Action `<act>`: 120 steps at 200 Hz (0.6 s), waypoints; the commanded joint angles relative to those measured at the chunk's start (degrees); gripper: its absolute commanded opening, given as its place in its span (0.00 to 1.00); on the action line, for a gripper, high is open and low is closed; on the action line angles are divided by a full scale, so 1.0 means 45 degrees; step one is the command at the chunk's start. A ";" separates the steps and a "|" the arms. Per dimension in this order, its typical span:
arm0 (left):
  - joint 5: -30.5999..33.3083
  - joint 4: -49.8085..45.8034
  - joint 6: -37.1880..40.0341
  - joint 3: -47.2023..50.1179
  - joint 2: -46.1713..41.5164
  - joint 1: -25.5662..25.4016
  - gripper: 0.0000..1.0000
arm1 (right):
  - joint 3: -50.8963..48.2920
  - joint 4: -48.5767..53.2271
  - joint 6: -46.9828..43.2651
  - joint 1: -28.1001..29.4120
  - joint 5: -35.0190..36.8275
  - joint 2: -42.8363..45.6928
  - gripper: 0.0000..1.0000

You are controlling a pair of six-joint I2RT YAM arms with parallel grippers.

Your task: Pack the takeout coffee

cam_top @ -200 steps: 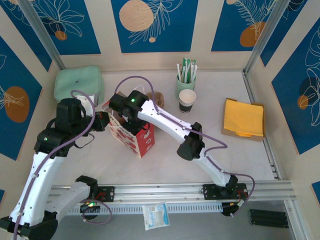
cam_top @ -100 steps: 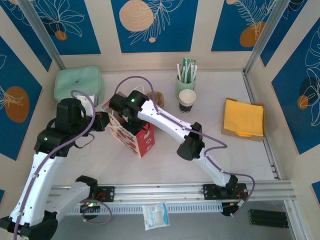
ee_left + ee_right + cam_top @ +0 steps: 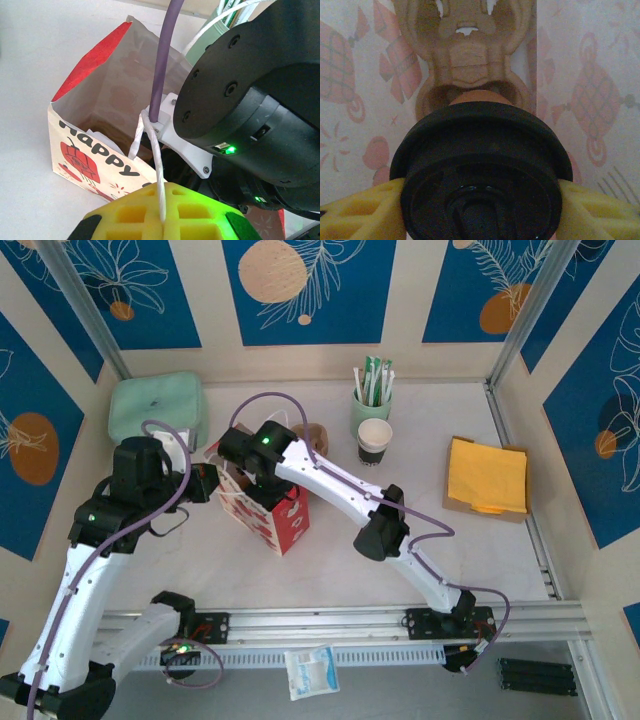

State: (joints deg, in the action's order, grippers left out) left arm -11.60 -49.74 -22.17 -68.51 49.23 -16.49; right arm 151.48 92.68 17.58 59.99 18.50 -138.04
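A red and white paper gift bag (image 3: pixel 280 518) stands open left of the table's middle. My left gripper (image 3: pixel 165 220) is shut on the bag's white string handle (image 3: pixel 159 170) and holds it up beside the bag (image 3: pixel 100 115). My right arm's wrist (image 3: pixel 262 445) reaches down into the bag's mouth. Inside, the right gripper (image 3: pixel 480 210) is shut on the takeout coffee, its black lid (image 3: pixel 480 170) wedged between the yellow fingers (image 3: pixel 357 212). A sliver of the tan cup (image 3: pixel 480 96) shows past the lid. Below it lies a tan moulded shape (image 3: pixel 467 55) at the bag's bottom.
A mint-green cup of sticks (image 3: pixel 371 400) and a black-sided paper cup (image 3: pixel 375 442) stand behind the bag to the right. Yellow napkins (image 3: pixel 488 476) lie at the right wall, a mint-green pouch (image 3: pixel 157 408) at the back left. A white packet (image 3: pixel 310 672) lies by the front rail.
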 commanded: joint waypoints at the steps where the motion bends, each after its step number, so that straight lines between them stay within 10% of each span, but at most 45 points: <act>1: -0.0207 0.0194 -0.0031 0.0144 -0.0063 0.0130 0.00 | 0.0054 0.1096 0.0194 -0.0025 -0.0454 0.0070 0.58; 120: -0.0255 0.0193 -0.0053 0.0137 -0.0071 0.0119 0.00 | 0.0127 0.1357 0.0016 -0.0054 -0.1023 0.0070 0.58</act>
State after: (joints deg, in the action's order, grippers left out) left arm -11.60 -49.74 -22.17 -68.49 49.23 -16.49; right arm 151.48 92.68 17.56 59.96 16.49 -138.04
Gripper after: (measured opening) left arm 0.068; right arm 0.628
